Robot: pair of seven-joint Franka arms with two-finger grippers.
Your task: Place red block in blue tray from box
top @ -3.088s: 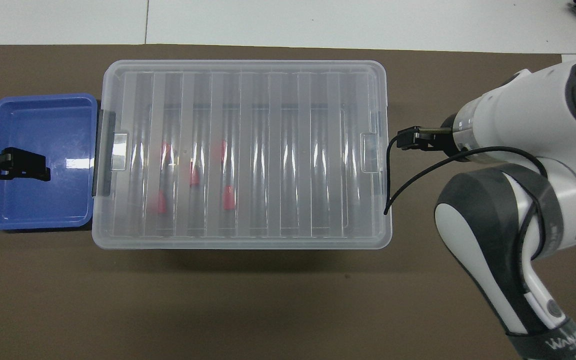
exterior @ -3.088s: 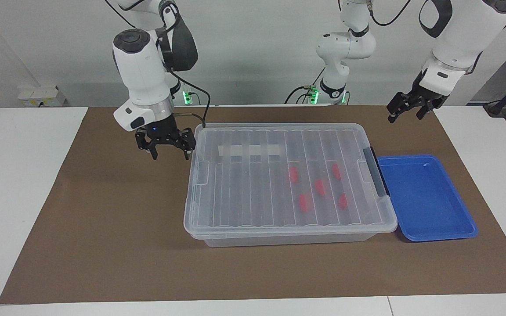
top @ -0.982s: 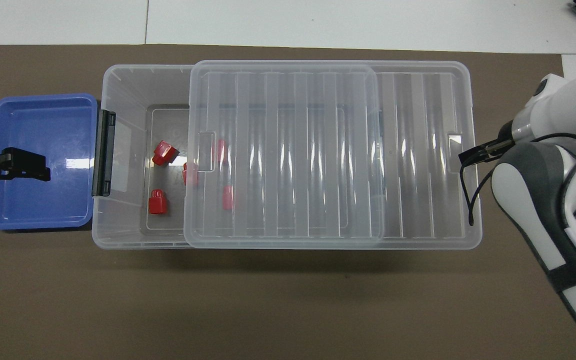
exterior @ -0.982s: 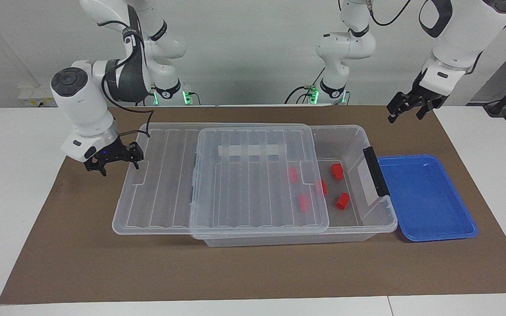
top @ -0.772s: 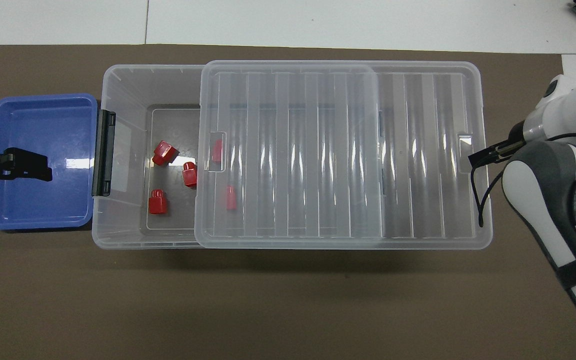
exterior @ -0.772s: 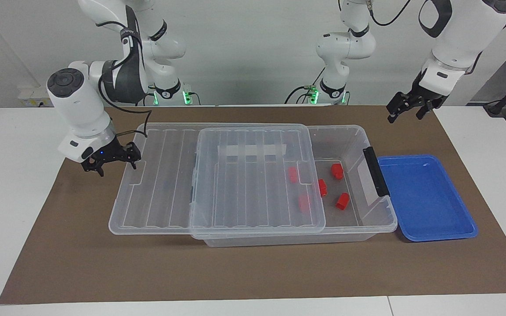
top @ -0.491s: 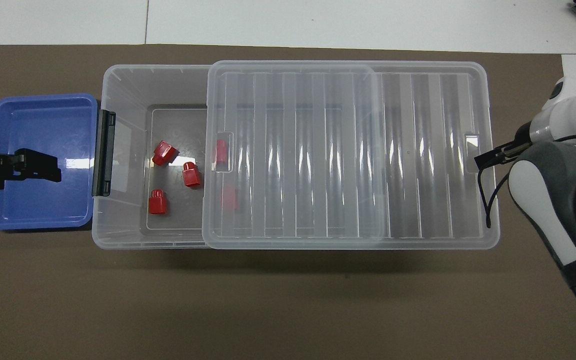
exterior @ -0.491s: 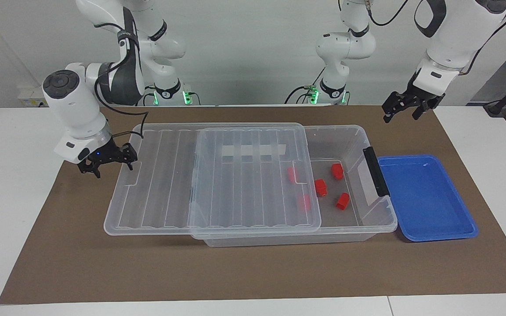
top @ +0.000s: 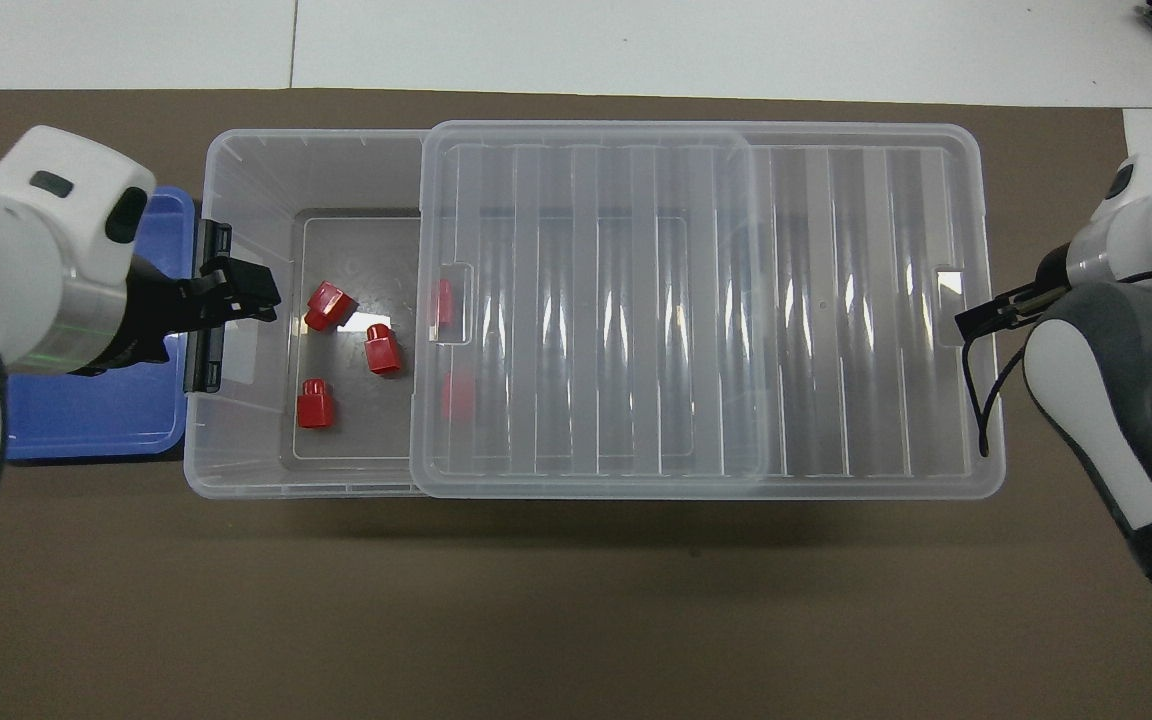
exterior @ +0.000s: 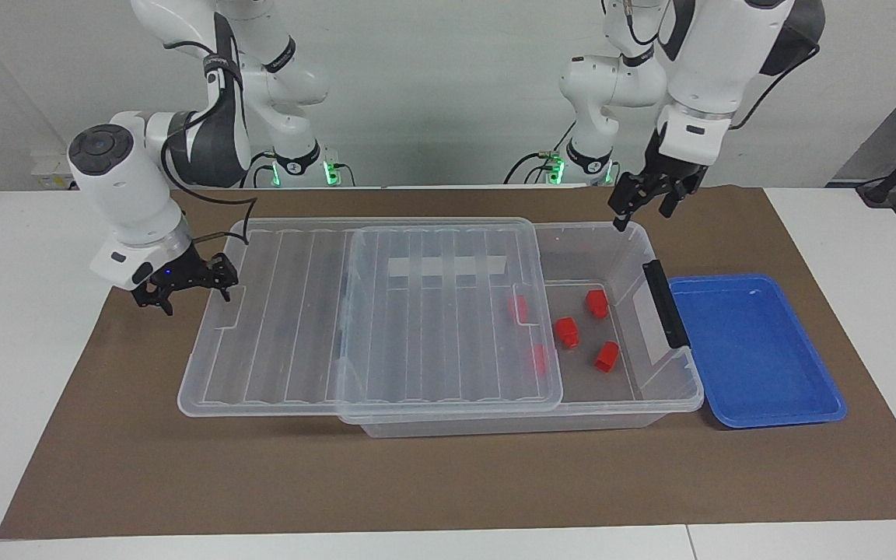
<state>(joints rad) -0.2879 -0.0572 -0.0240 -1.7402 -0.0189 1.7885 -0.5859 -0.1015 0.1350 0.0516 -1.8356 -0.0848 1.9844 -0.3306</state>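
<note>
The clear box (exterior: 495, 424) has its ribbed lid (exterior: 417, 327) slid toward the right arm's end, so the end by the black clip handle (exterior: 666, 303) is uncovered. Three red blocks (exterior: 566, 331) lie bare on the box floor, and two more show through the lid. In the overhead view the bare blocks (top: 383, 350) lie beside the lid (top: 696, 300). The blue tray (exterior: 751, 350) sits empty beside the handle end. My right gripper (exterior: 193, 297) is open and straddles the lid's end rim. My left gripper (exterior: 642, 206) is open and empty, raised over the box's uncovered end (top: 241, 295).
A brown mat (exterior: 448, 482) covers the table under everything. The lid overhangs the box and rests over the mat at the right arm's end. In the overhead view my left arm covers part of the blue tray (top: 96, 415).
The lid slid toward the right arm's end with my right gripper, baring three red blocks. My left gripper moved from over the tray to over the box's open end.
</note>
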